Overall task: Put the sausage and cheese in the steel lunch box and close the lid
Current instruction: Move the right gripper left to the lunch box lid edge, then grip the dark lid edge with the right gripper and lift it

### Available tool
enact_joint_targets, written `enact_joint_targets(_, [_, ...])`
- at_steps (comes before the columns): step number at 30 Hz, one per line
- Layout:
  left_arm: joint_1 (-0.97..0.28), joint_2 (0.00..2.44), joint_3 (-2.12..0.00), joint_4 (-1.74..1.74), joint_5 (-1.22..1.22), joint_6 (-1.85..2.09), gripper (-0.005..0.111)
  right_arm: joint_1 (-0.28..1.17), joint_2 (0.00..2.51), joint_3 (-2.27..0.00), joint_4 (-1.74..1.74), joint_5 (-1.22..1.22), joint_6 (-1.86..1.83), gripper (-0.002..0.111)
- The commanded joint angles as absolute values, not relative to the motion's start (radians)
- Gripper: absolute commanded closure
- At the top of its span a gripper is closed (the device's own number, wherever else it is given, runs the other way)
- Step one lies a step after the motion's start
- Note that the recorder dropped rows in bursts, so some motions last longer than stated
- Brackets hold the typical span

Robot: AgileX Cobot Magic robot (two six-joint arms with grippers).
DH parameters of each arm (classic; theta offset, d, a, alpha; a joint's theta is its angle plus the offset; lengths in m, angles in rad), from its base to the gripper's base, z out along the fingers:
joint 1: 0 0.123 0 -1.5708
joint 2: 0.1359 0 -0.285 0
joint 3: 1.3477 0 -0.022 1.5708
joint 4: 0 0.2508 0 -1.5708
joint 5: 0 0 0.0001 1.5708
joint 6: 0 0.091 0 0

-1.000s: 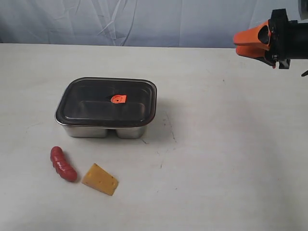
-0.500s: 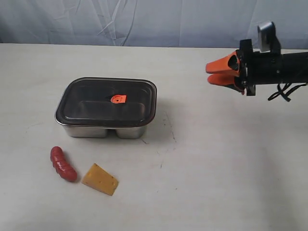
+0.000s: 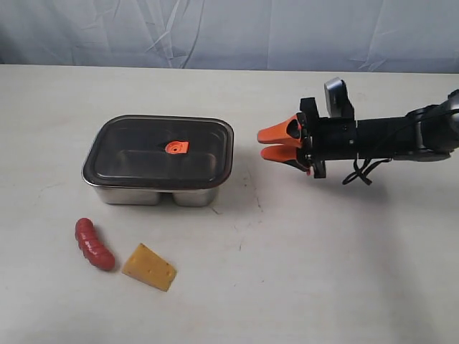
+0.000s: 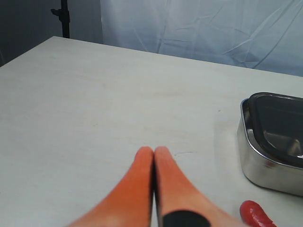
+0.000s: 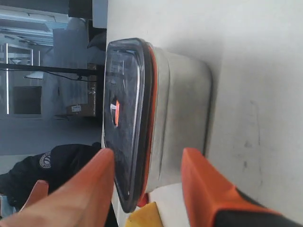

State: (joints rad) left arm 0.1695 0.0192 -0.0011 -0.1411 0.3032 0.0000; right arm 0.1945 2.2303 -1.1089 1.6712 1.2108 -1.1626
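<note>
Nearest on the bench, the sausage and cheese lie close together, outside the steel lunch box behind them, its lid on top. Beside the box hovers the right gripper, half-spread and empty. Closing too low, it might shove the box rather than lift the lid. Only its wrist view shows the lid's orange seal; only the left wrist view shows the left gripper, clenched on nothing.

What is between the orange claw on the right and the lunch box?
Nothing, only bare table. The exterior view shows the claw apart from the lunch box.
</note>
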Motion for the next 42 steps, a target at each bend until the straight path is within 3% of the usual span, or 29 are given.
enact_joint_targets(1, [0.165, 0.016, 0.0, -0.141, 0.292, 0.0, 0.107, 0.228, 2.259, -1.114, 1.74, 1.221, -1.198, 0.063])
enact_joint_targets(15, [0.165, 0.016, 0.0, -0.141, 0.292, 0.0, 0.107, 0.328, 2.261, -1.226, 1.725, 1.216, -1.183, 0.063])
enact_joint_targets(42, [0.165, 0.016, 0.0, -0.141, 0.292, 0.0, 0.107, 0.331, 2.261, -1.235, 1.661, 1.147, -1.126, 0.063])
